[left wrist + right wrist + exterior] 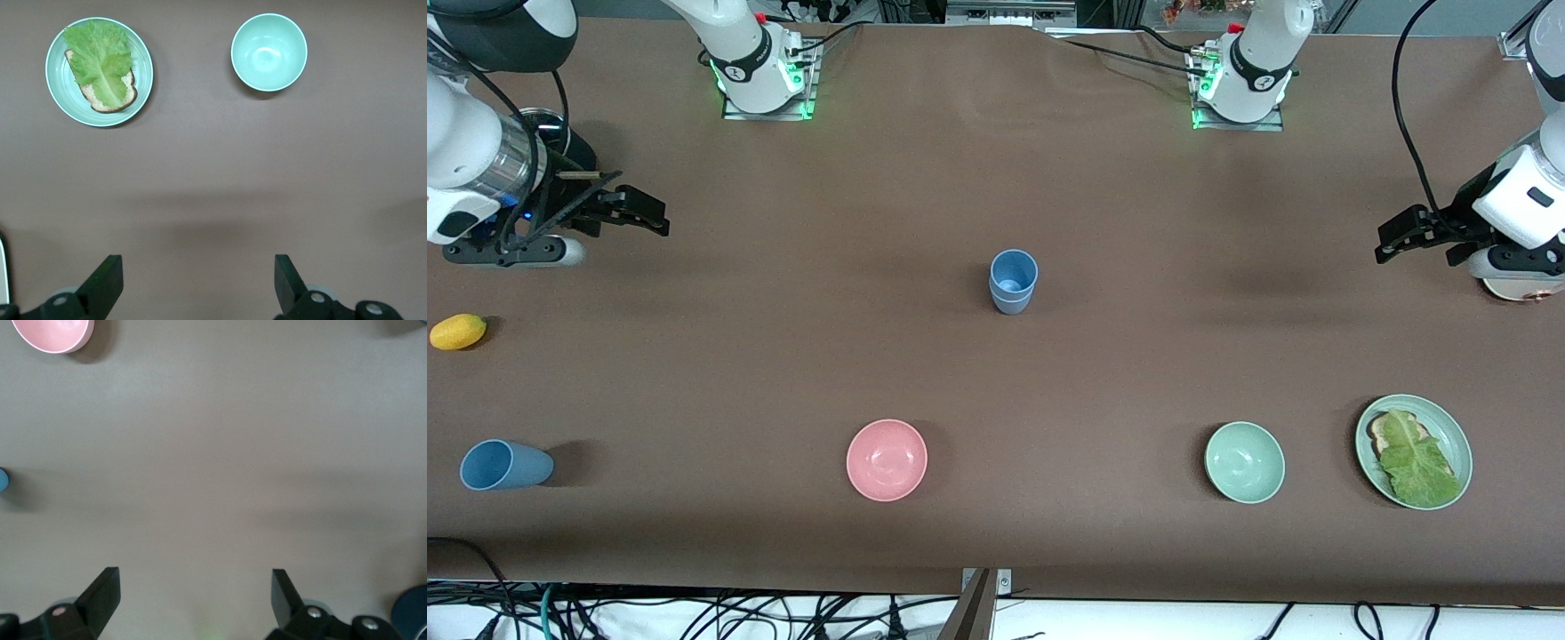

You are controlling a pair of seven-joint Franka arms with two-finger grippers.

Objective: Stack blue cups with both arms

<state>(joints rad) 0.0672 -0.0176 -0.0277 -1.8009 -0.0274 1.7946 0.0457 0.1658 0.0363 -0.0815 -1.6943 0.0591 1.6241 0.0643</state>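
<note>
- Stacked blue cups (pixel 1013 280): two matte tapered tumblers, nested upright at the bench (pixel 783 373) centre.
- Third blue cup (pixel 505 465): lying on its side, corner at the right arm's end.
- Left gripper (pixel 1396 238), right gripper (pixel 645 218): jaws spread, holding nothing, over opposite bench ends.

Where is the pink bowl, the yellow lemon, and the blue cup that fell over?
Round pink bowl (pixel 887 460): front view, on its inner bottom.
Small yellow lemon (pixel 458 332): front view, on the middle of its skin.
Plain blue cup lying on its side (pixel 511 465): front view, on its outer wall.
</note>
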